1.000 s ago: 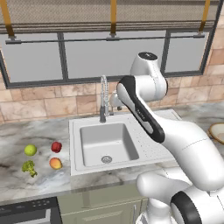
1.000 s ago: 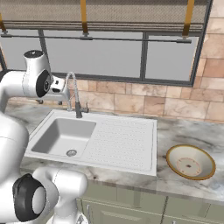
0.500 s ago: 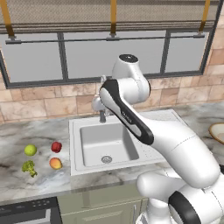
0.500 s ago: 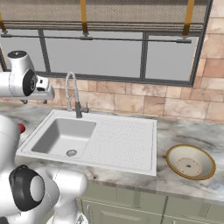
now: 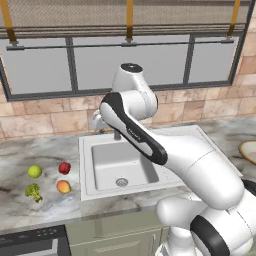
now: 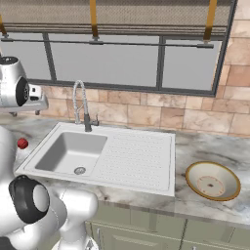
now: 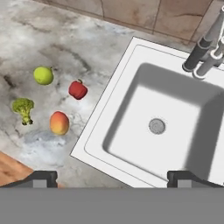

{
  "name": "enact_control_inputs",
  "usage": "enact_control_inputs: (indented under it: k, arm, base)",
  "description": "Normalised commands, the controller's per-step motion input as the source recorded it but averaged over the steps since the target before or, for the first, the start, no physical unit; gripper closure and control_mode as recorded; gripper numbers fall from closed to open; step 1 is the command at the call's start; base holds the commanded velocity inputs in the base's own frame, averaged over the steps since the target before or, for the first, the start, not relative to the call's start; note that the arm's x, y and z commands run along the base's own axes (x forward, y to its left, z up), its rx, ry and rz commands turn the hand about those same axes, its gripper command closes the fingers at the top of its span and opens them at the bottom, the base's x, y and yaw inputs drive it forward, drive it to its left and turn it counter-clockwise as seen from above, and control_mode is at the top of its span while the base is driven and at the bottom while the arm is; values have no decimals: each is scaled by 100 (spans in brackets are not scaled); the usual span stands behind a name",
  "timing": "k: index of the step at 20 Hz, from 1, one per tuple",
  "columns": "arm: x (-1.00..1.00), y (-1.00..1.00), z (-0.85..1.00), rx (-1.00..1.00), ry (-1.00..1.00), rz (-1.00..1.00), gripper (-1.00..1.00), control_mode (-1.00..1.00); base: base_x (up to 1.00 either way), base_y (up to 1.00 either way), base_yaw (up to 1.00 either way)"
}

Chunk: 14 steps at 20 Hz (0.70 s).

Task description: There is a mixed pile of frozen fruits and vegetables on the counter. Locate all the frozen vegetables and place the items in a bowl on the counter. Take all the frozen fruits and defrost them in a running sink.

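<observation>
Broccoli (image 7: 23, 108) knobbly, three glossy round pieces beside, veined marble counter (image 7: 52, 48); jaws wide, empty.

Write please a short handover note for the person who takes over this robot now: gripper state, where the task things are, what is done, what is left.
Gripper: open, holds nothing, high above the sink.
Broccoli, red piece, green fruit and orange fruit lie apart on the counter beside the sink.
Bowl: on the counter past the drainboard, nothing in it.
Done: nothing.
Left: vegetables to bowl, fruits to sink.
</observation>
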Motion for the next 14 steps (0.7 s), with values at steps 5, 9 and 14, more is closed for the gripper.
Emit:
enact_control_inputs:
  k: [5, 9, 14]
  arm:
    - [-16, 37, -1, 0, 0, 12, -100, -100]
    - [-22, 24, -19, 0, 0, 8, -100, -100]
    - [-18, 19, -40, 0, 0, 6, -100, -100]
  base:
    - [0, 0, 0]
    - [0, 0, 0]
    - [0, 0, 0]
